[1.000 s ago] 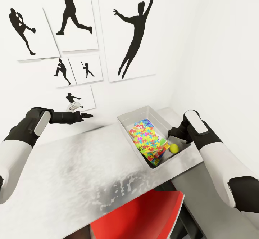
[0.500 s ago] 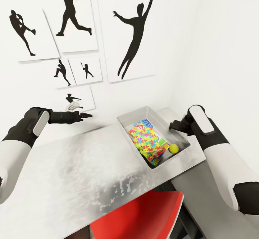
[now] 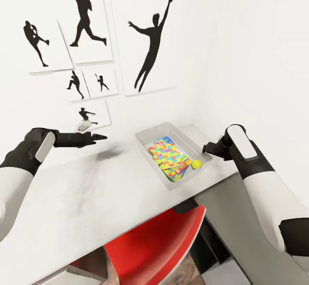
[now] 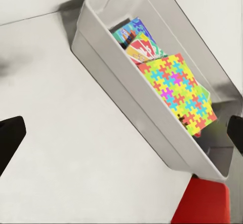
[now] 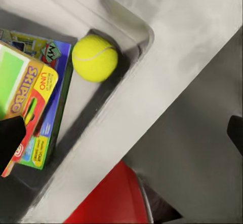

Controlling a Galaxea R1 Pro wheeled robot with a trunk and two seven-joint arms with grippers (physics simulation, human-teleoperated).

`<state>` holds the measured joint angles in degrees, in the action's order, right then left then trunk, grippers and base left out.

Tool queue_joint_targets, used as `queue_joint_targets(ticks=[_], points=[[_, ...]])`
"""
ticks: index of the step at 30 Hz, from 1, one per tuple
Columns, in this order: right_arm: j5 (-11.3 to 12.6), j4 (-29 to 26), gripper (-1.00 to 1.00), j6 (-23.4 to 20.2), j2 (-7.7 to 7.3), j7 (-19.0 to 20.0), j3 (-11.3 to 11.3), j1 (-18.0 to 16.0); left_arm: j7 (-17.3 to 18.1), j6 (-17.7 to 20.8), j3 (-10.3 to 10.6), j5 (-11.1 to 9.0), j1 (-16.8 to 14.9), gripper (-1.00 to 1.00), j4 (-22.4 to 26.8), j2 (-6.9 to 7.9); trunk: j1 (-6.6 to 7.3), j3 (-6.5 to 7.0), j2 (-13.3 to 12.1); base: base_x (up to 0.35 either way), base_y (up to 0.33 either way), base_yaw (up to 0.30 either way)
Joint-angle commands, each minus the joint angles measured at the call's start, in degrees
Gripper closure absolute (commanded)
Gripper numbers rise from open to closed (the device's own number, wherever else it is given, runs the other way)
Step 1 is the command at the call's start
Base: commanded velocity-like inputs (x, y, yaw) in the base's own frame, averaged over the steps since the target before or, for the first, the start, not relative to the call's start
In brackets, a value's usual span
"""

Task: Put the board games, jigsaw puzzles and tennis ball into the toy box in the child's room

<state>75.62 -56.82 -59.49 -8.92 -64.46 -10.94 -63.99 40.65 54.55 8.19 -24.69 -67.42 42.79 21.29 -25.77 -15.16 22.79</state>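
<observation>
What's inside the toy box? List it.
The toy box holds a jigsaw puzzle on top of a stack, the SKIP BO box and a blue game box beneath, and the tennis ball beside them. Anything deeper in the stack is covered.

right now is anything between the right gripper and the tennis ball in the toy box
Nothing visible. The tennis ball lies in a corner of the open toy box, beside the board games, uncovered, and the right gripper hangs just outside the rim.

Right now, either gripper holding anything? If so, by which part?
Nothing held. Left gripper hangs open over the table; right gripper is open beside the toy box, where the tennis ball lies.
</observation>
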Motion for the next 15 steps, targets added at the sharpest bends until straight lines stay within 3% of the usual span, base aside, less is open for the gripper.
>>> queue_joint_targets(ticks=[1,8,15], points=[[0.52,-0.04,-1.00,-0.30,-0.05,-0.58,-0.13,-0.08,0.13,0.20,0.16,-0.11,-0.07,-1.00,0.01,0.16,-0.01,-0.03,0.13,-0.321,0.005,-0.099],[0.51,-0.05,-1.00,-0.24,-0.11,-0.51,0.00,-0.02,0.13,0.13,-0.06,-0.10,-0.07,-1.00,0.01,0.36,-0.01,0.60,0.13,-0.320,0.069,-0.121],[0.54,-0.04,-1.00,-0.34,-0.55,-0.49,0.00,0.07,0.13,0.12,-0.16,-0.06,-0.02,-1.00,0.01,0.36,-0.01,1.23,0.13,-0.293,0.154,-0.138]])
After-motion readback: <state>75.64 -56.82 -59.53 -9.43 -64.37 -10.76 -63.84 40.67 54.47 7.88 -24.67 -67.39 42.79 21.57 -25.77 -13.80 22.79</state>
